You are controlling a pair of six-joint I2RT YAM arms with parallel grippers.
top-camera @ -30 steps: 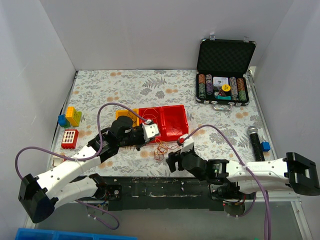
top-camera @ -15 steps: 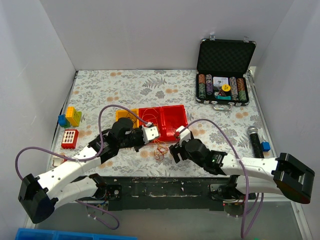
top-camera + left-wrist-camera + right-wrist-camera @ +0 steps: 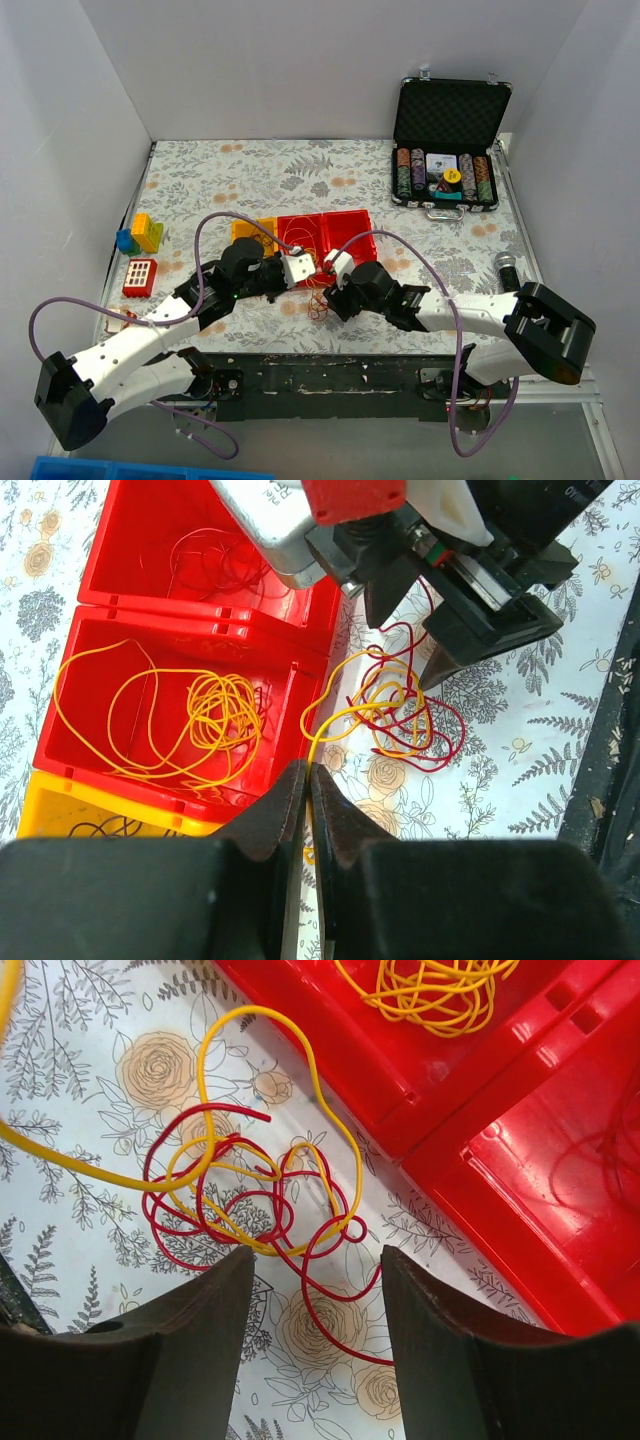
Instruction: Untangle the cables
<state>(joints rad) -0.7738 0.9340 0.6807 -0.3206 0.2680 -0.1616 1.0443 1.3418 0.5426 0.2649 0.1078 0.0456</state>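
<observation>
A tangle of thin red and yellow cables (image 3: 318, 306) lies on the floral table just in front of the red bins; it also shows in the left wrist view (image 3: 400, 715) and the right wrist view (image 3: 250, 1200). My left gripper (image 3: 308, 780) is shut on a yellow cable that runs up into the tangle; from above it (image 3: 310, 276) sits by the bins' front edge. My right gripper (image 3: 317, 1255) is open, low over the tangle, with red loops between its fingers. It shows from above (image 3: 330, 292) and in the left wrist view (image 3: 415, 645).
One red bin (image 3: 60, 695) holds yellow cables, a second red bin (image 3: 130, 540) holds red ones, and a yellow bin (image 3: 60, 815) holds black ones. An open poker-chip case (image 3: 450, 150) stands back right. A black microphone (image 3: 510, 280) lies right, toy blocks (image 3: 140, 240) left.
My right arm has moved a little, lowering and turning its gripper at the tangle. My left gripper has barely moved.
</observation>
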